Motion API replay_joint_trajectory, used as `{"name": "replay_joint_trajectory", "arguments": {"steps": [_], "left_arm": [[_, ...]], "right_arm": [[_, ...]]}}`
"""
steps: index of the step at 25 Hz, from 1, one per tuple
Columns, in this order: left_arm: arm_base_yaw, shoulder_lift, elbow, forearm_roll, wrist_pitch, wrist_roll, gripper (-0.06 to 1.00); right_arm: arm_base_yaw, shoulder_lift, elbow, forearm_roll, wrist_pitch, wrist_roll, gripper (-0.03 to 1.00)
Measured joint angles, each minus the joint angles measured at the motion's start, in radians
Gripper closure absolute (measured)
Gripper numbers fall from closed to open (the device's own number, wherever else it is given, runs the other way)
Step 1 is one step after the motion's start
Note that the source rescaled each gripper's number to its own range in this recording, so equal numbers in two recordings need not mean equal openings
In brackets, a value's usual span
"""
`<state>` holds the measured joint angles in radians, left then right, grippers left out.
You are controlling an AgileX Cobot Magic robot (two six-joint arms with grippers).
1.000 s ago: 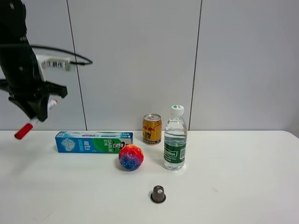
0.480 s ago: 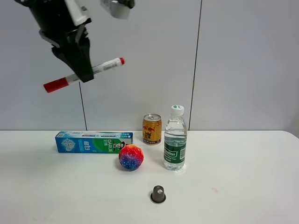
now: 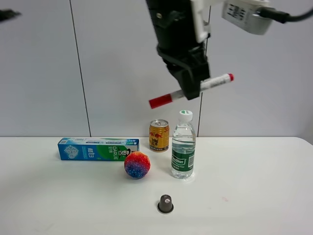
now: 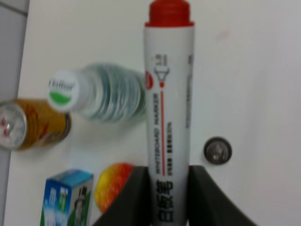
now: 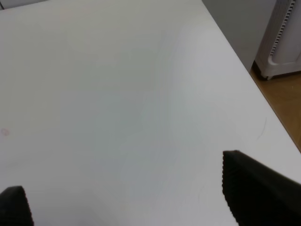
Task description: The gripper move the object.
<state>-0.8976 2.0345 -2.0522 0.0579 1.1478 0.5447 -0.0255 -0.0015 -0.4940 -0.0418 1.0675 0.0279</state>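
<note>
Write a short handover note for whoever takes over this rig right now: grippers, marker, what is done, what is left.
Left gripper: shut on the marker, holding it in the air, slightly tilted, above the water bottle and can.
Right gripper: open, empty, over the table.
Done: marker is picked up, off the table.
Left: set it down and release; the spot is not shown.

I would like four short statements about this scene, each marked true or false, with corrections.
1. The left gripper holds the marker in the air. True.
2. The marker's red cap points to the high view's right. False: the red cap is at its left, lower end.
3. The water bottle lies on its side. False: the water bottle stands upright.
4. The right gripper is open and holds nothing. True.
</note>
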Motion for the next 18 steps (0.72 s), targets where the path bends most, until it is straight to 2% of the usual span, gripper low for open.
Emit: {"name": "replay_joint_trajectory", "arguments": {"steps": [3, 4, 6, 11, 18], "left_arm": [[-0.022, 0.120, -0.130, -0.004, 0.002, 0.014, 0.94], [-0.022, 0.120, -0.130, -0.004, 0.002, 0.014, 0.94], [-0.030, 0.223, -0.193, -0.012, 0.001, 0.067, 0.94], [-0.031, 0.331, -0.202, -0.058, -0.004, 0.199, 0.94], [-0.032, 0.422, -0.204, -0.064, -0.039, 0.220, 0.94]], "right_arm": [[0.000, 0.000, 0.000, 0.000, 0.000, 0.000, -0.03], [0.000, 0.000, 0.000, 0.000, 0.000, 0.000, -0.03], [0.000, 0.000, 0.000, 0.000, 0.000, 0.000, -0.03], [0.000, 0.000, 0.000, 0.000, 0.000, 0.000, -0.03], [0.000, 0.000, 0.000, 0.000, 0.000, 0.000, -0.03]]}}
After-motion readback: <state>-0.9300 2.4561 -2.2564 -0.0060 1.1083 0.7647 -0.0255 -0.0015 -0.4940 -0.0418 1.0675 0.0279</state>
